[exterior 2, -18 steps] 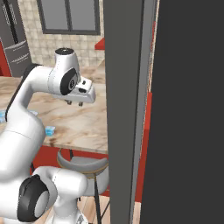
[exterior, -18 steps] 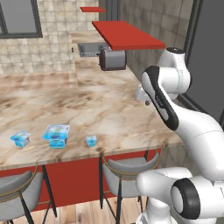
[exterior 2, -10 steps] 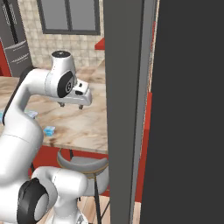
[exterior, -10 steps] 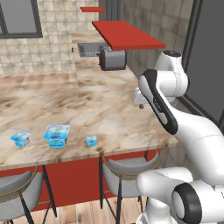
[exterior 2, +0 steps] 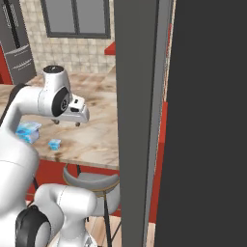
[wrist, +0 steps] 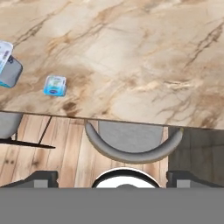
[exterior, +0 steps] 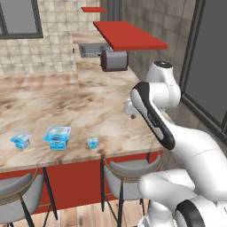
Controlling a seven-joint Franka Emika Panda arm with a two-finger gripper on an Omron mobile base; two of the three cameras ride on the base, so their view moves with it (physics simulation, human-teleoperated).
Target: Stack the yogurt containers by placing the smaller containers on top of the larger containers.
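Note:
Three light-blue yogurt tubs stand apart in a row near the counter's front edge: the mid-sized tub (exterior: 20, 140) at the left, the widest tub (exterior: 57, 137) in the middle, the tiny cup (exterior: 92, 142) at the right. My gripper (exterior: 129, 111) hangs above the counter, right of the tiny cup and well clear of it, open with nothing between its fingers. From the right base, the gripper (exterior 2: 67, 121) is above the tiny cup (exterior 2: 54, 144) and the widest tub (exterior 2: 28, 131). The hand view has the tiny cup (wrist: 55, 85) at left and part of the widest tub (wrist: 6, 63) at the edge.
The marble counter (exterior: 66, 102) stretches back to a dark appliance (exterior: 114, 60) under a red shelf (exterior: 128, 35). Two grey stools (exterior: 131, 170) (exterior: 17, 188) stand below the front edge. A dark pillar (exterior 2: 140, 120) blocks the right half of the right base view.
The arm has swung the hand down and leftward, nearer the counter's front edge and the tiny cup. The three tubs have not moved.

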